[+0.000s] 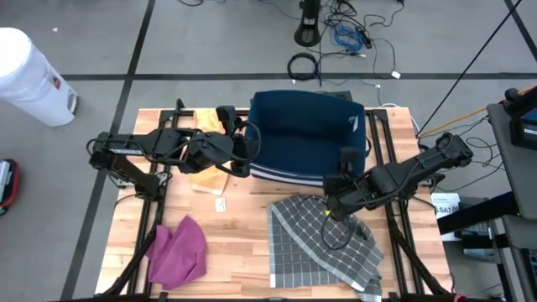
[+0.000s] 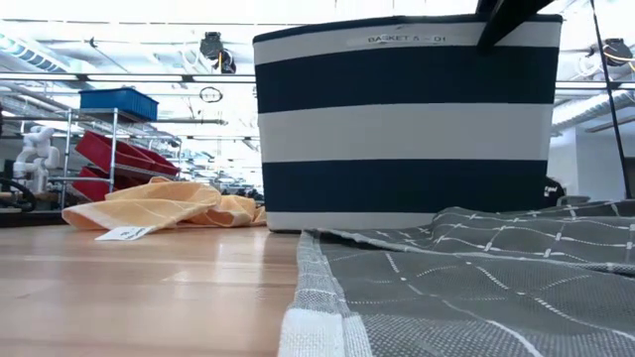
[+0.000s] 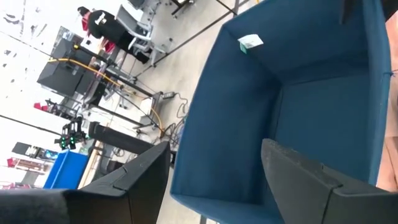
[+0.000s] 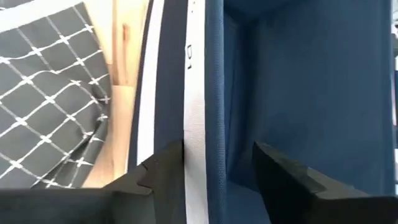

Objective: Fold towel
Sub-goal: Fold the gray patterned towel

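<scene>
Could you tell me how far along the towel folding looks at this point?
Done: the grey checked towel lies spread near the striped basket, not neatly folded. In hand: nothing; the right tool straddles the basket's rim, the left tool hovers open over the basket. Left: the orange towel and purple towel lie crumpled.

Clearly a robotics lab or industrial workshop — a wooden desk [image 1: 243,226] set on a grey concrete floor [image 1: 168,42] marked with dark lines, with cables [image 1: 344,38] tangled on the far side. Beyond the desk, long metal shelving [image 2: 109,149] carrying red and blue bins [image 2: 119,102] under bright strip lighting. Farther off, a person [image 3: 102,25] among equipment racks — and a small white robot arm [image 2: 35,149] at far left.
</scene>
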`<state>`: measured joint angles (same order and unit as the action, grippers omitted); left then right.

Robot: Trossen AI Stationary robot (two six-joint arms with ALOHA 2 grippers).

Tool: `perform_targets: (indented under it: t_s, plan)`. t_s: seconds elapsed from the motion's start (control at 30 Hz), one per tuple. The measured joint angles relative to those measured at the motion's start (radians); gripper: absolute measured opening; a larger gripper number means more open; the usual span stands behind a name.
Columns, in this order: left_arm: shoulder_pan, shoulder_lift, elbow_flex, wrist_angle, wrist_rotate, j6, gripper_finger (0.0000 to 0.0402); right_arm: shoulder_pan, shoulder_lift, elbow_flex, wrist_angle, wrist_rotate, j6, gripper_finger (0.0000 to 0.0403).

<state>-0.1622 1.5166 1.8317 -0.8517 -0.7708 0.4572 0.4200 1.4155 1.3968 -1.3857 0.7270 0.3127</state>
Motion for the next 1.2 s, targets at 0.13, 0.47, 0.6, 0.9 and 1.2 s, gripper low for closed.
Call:
perform_targets:
  t_s: [0.13,0.47,0.6,0.9,1.2]
  plan:
    - [0.001,0.0,0.0,-0.001,0.0,-0.003,0.0259,-0.022,0.0,0.0,-0.001,0.007,-0.015,0.0189]
    - [0.001,0.0,0.0,-0.001,0.0,-0.009,0.0259,-0.118,0.0,0.0,0.001,0.038,-0.093,0.019]
    - [-0.003,0.0,0.0,-0.002,0.0,-0.014,0.0259,-0.127,-0.002,0.0,0.033,0.041,-0.13,0.019]
    - [-0.018,0.001,-0.001,-0.003,0.006,-0.013,0.0259,-0.044,-0.036,0.059,0.056,0.093,-0.134,0.019]
    - [-0.045,0.001,-0.001,-0.049,0.242,-0.057,0.0259,0.126,-0.049,0.17,0.074,0.055,-0.114,0.019]
